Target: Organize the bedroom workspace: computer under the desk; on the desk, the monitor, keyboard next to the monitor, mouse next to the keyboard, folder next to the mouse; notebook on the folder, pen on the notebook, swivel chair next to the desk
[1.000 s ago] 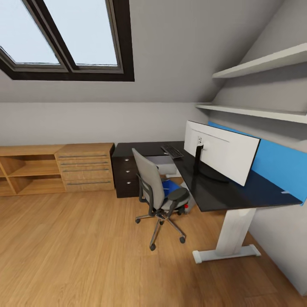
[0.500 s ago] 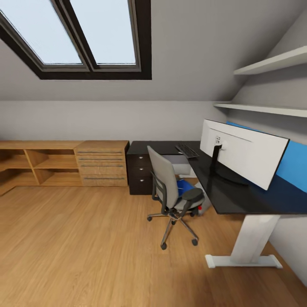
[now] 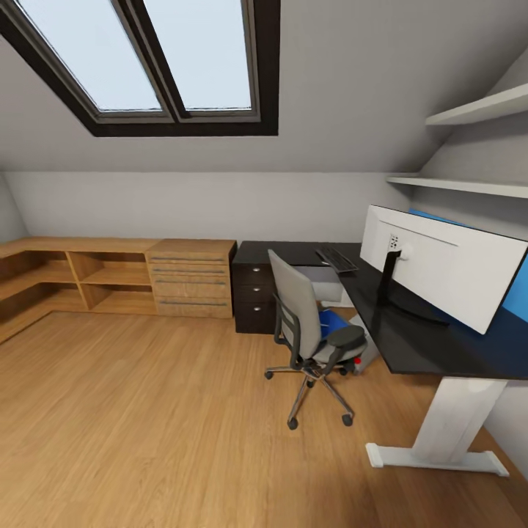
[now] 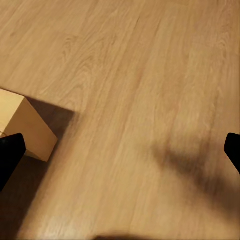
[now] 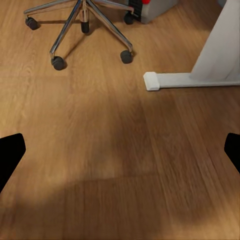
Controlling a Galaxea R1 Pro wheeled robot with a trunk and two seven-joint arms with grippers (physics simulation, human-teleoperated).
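Skylight [image 3: 169, 62]: two pale panes in a dark frame, set in the sloped ceiling, upper left in the head view. Light-wood shelves [image 3: 73, 275] run along the far wall and turn the corner at left; open compartments. Light-wood drawer chest [image 3: 191, 279] stands at their right end, with thin metal pulls. Two white wall shelves [image 3: 469, 185] on the right wall, one above the other. Blue wall panel [image 3: 517, 301] below them, mostly hidden. Wood plank floor [image 3: 147, 425] across the lower part, also under both wrist cameras [image 4: 150, 100] [image 5: 115, 150]. A pale wooden box corner [image 4: 25, 127] rests on the floor in the left wrist view, casting a shadow.
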